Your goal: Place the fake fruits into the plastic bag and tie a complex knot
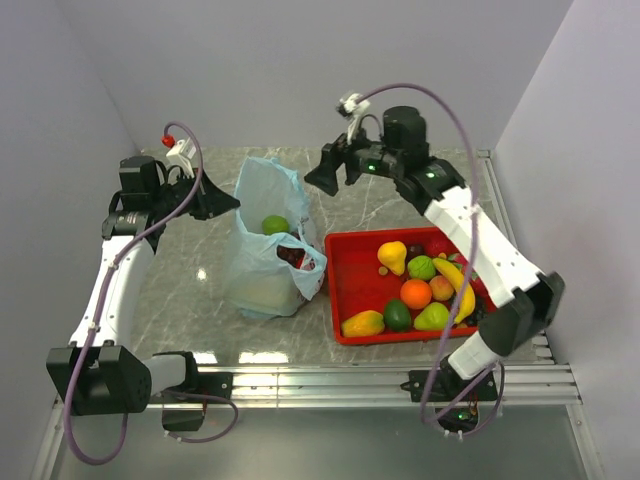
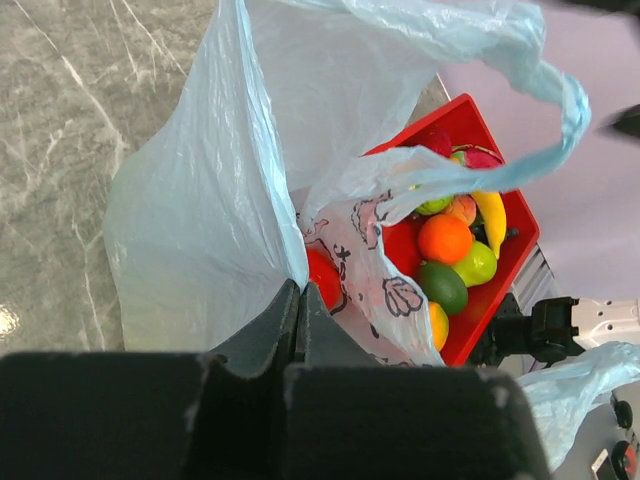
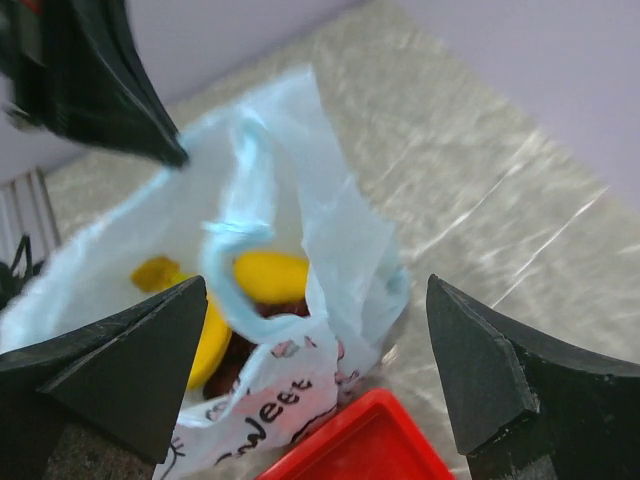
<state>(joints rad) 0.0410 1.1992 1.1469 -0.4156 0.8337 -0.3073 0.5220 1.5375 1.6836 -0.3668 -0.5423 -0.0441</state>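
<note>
Plainly, "Sweet" printed black on plastic bag (image 3: 340,250), beside red tray (image 3: 372,442).

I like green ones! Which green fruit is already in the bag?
The round green fruit in the plastic bag's mouth; the other green ones lie in the red tray.

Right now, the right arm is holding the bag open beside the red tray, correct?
No: the left fingers pinch the bag open beside the red tray, as the left wrist view shows; the right fingers stand open, holding nothing.
</note>
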